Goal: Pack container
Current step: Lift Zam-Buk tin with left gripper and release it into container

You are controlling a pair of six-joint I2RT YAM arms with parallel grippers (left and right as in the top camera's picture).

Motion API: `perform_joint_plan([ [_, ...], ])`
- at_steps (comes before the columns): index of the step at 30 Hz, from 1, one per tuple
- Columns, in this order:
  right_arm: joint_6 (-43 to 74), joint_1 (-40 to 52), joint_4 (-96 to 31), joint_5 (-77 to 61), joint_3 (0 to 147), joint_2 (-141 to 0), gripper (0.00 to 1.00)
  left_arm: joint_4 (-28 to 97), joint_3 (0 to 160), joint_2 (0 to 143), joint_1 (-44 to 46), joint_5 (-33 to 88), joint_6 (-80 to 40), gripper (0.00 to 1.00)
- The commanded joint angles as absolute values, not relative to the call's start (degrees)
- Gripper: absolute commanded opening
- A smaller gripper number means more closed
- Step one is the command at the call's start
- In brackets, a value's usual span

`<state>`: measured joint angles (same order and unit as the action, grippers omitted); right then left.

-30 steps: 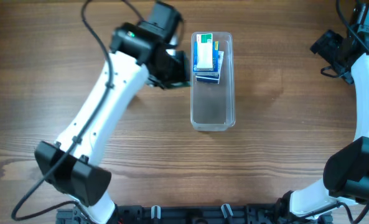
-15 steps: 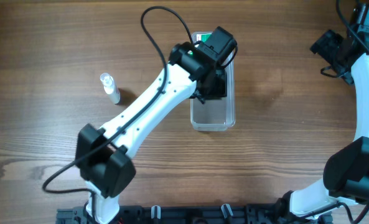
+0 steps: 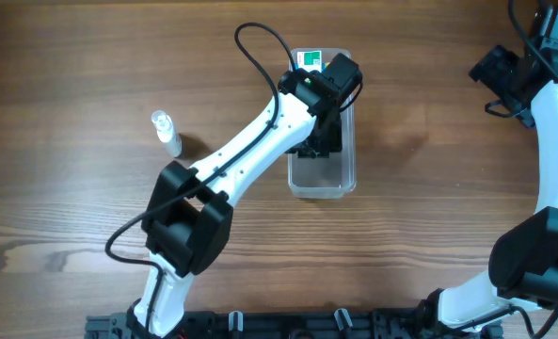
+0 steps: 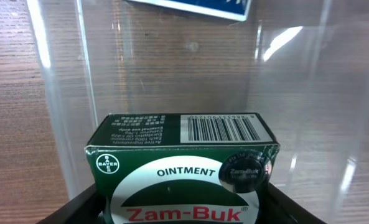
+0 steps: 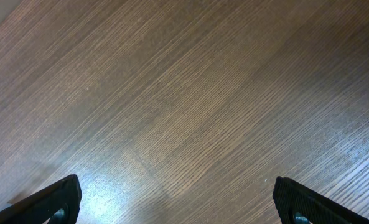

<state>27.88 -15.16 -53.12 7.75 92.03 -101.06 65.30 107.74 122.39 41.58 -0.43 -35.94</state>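
— What changed?
— The left arm (image 3: 260, 151) has swung further over the container (image 3: 322, 193) on the tabletop (image 3: 71, 235); the left fingers (image 4: 78, 208) grip an ointment box (image 4: 181, 168) inside it.
— And the right fingers (image 5: 53, 202)?
— Spread, empty, far right of the container. Next, I'd judge: lower, release.

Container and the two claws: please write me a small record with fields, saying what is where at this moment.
container: clear tub on the wooden table; near end looks empty
already packed: boxes at the far end
left claw: shut on a green ointment box, between the container's clear walls
right claw: open, holding nothing, above bare wood
outside: small clear bottle on the table, left of the container
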Motion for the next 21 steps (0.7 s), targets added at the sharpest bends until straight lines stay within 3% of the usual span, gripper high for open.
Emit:
perform_joint_plan([
  [1, 28.5, -14.9, -53.1, 7.7, 91.7, -101.8, 1.0, 65.3, 107.9, 124.1, 41.4, -1.7, -36.5, 0.63],
  [9, 28.5, -14.9, -53.1, 7.7, 91.7, -101.8, 1.0, 65.3, 107.9, 125.7, 41.4, -2.7, -36.5, 0.65],
  [13, 28.5, -14.9, -53.1, 7.7, 91.7, -101.8, 1.0, 65.3, 107.9, 125.7, 41.4, -2.7, -36.2, 0.73],
  [21, 28.5, -14.9, -53.1, 7.6, 91.7, -101.8, 1.0, 65.5, 107.9, 125.7, 41.4, -2.6, -35.0, 0.78],
])
